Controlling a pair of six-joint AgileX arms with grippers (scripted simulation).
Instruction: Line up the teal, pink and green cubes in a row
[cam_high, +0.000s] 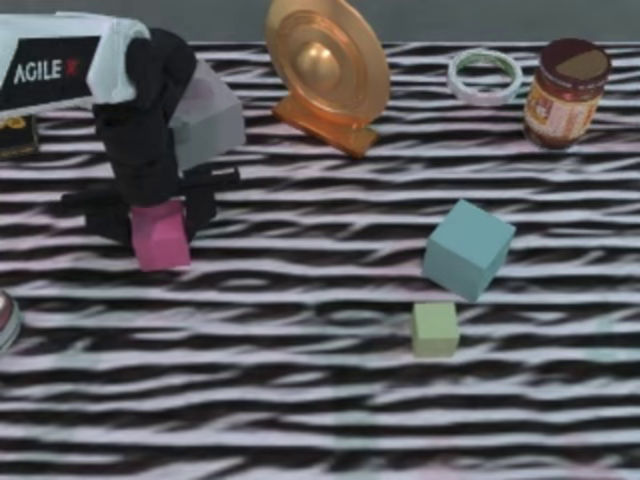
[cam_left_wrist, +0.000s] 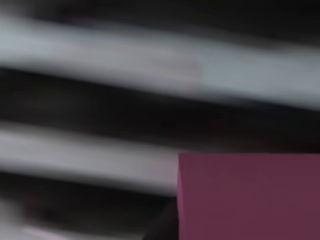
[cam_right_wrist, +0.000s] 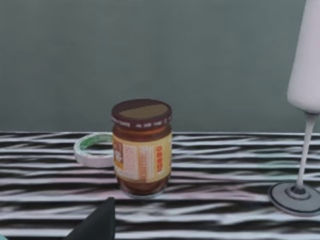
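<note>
Two left gripper (cam_high: 160, 222) fingers clamp pink cube (cam_high: 161, 236); open striped table (cam_high: 300, 400) rightward.

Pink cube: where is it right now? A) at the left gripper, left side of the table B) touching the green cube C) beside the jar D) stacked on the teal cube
A: in the top view the pink cube sits on the table's left side at the left gripper, far from the teal cube and green cube on the right.
</note>
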